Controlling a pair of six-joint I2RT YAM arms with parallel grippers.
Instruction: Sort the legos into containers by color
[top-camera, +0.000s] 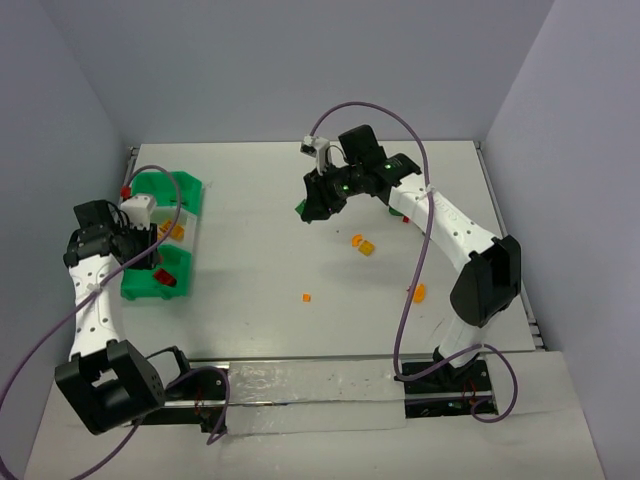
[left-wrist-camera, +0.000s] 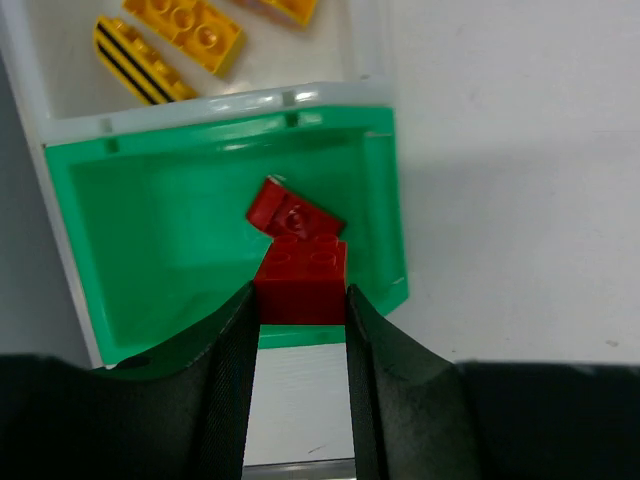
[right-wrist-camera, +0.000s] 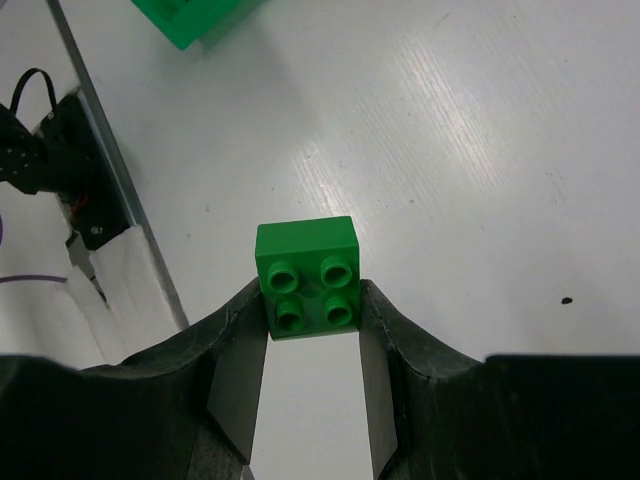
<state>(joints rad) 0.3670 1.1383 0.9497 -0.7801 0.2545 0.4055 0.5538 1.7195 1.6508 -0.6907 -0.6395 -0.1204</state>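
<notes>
Legos likely hard, light, rigid, glossy; flat sides may slip, so pinch opposite side walls squarely. Left claw (left-wrist-camera: 298, 297) clenched on red lego (left-wrist-camera: 300, 272) over near edge of green container (left-wrist-camera: 150, 240), which holds another red piece (left-wrist-camera: 295, 215). Right claw (right-wrist-camera: 312, 300) grasping green lego (right-wrist-camera: 305, 262) by sides, above worktop (right-wrist-camera: 480, 150). Orange legos (top-camera: 362, 243) loose on worktop.

Bright, even, diffuse light from above. Shadows faint, soft. Streaky glare on surface (right-wrist-camera: 480, 130), right wrist view. Focus sharp; wrist views dark at bottom.

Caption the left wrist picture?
Left gripper holding a red brick over the green bin with another red piece inside.
</notes>
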